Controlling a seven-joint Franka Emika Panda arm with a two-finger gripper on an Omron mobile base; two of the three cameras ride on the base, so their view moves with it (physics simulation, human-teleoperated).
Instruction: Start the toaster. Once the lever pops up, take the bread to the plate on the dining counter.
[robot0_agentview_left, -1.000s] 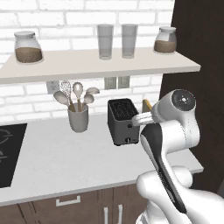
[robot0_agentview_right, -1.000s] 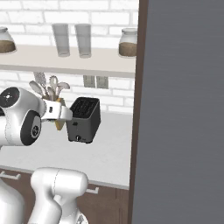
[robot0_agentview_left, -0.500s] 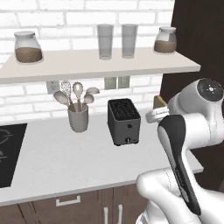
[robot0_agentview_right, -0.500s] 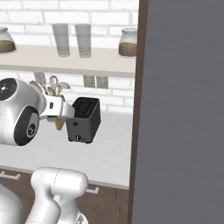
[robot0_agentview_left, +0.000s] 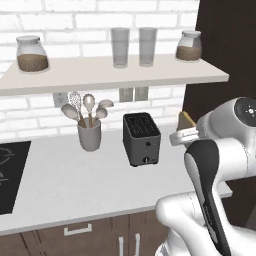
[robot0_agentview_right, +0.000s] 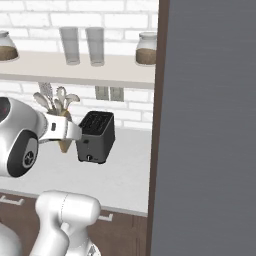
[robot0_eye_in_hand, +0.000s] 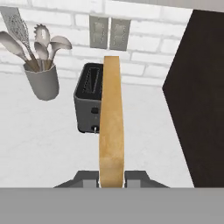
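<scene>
Hand view: tool (robot0_eye_in_hand: 111, 178) clamped on bread (robot0_eye_in_hand: 110, 131), slice held edge-on and upright, clear of toaster (robot0_eye_in_hand: 89, 97), which sits on counter (robot0_eye_in_hand: 48, 144) beside crock (robot0_eye_in_hand: 42, 81). Plate and dining counter not sighted. Risk: grip is low on the crust; a fast swing toward the dining counter could lever the slice loose, or clip the dark panel (robot0_agentview_right: 210, 125) close alongside. Arm folded back, wrist roughly level, tool apparently pointing at the wall.
</scene>
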